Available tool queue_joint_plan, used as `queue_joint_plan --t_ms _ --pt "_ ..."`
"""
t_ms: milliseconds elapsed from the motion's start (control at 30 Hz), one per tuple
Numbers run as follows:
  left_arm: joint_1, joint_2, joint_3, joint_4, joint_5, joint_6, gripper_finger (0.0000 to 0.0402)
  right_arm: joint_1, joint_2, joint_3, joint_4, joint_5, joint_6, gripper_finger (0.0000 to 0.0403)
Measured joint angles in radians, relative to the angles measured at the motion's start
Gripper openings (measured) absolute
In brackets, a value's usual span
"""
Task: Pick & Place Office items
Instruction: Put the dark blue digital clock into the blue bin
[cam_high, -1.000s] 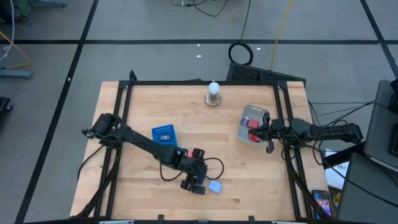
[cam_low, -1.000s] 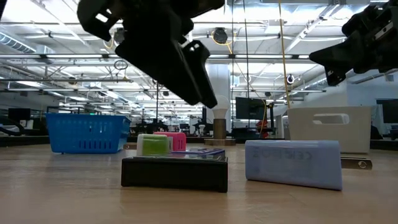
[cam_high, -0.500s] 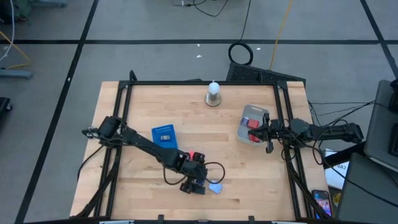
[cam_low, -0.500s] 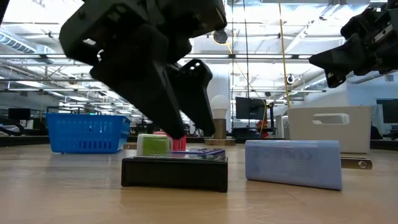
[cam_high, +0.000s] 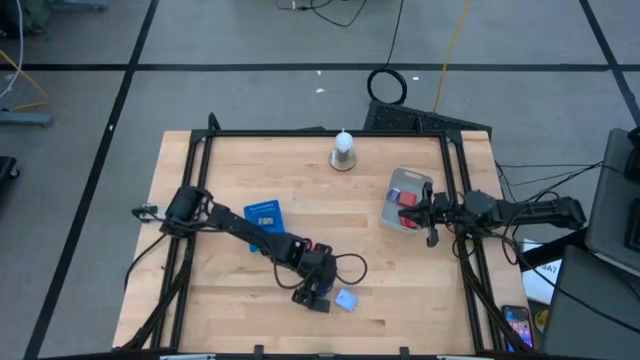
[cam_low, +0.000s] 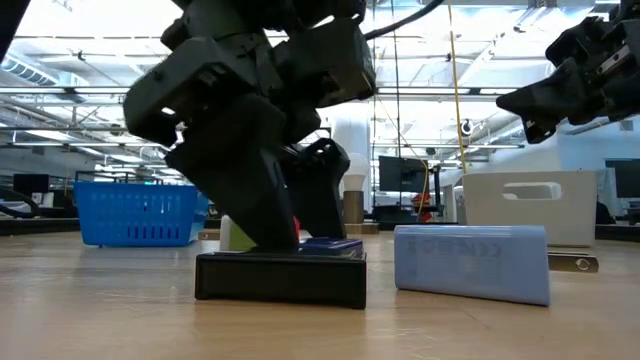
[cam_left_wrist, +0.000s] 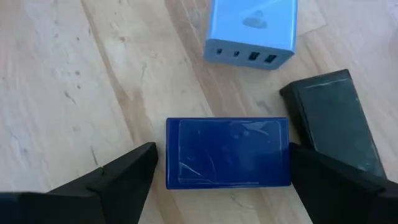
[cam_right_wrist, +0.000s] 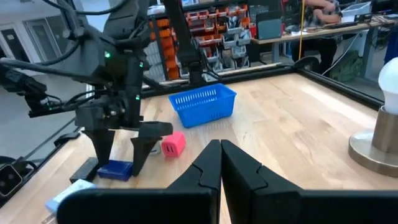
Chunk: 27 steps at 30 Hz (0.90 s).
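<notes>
The left end effector (cam_left_wrist: 221, 177) stands spread wide astride the dark blue block (cam_left_wrist: 227, 152), which lies flat on the bench (cam_high: 200, 310) near its front edge, beside a black piece (cam_left_wrist: 333, 121). In my judgement, the descent should stay centred so neither finger clips that piece before closing. The right end effector (cam_right_wrist: 219, 163) waits clenched by the right edge.

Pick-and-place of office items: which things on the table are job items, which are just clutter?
Job items: dark blue block between the open left gripper fingers; light blue piece; black piece; pink piece; blue basket and grey bin as containers.
Clutter: light bulb on base.
</notes>
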<state>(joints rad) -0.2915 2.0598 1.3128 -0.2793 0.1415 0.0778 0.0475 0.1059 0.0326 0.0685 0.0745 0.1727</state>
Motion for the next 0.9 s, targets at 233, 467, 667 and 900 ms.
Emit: queue_joint_plan --t_ms 233,467,667,900 --pt "0.016 0.001 0.000 0.006 0.015 0.026 0.0355 0.000 0.017 0.000 0.001 -0.001 -0.001 0.0000" --pt "0.004 0.002 0.000 0.007 0.033 0.098 0.0285 0.000 0.017 0.000 0.002 -0.001 -0.001 0.0000" --pt "-0.001 0.002 0.000 0.016 0.046 0.107 0.0283 0.000 0.017 0.000 0.001 -0.001 -0.001 0.0000" --pt "-0.002 -0.041 -0.002 0.019 -0.038 0.176 0.0283 0.000 0.017 0.000 0.002 -0.001 -0.001 0.0000"
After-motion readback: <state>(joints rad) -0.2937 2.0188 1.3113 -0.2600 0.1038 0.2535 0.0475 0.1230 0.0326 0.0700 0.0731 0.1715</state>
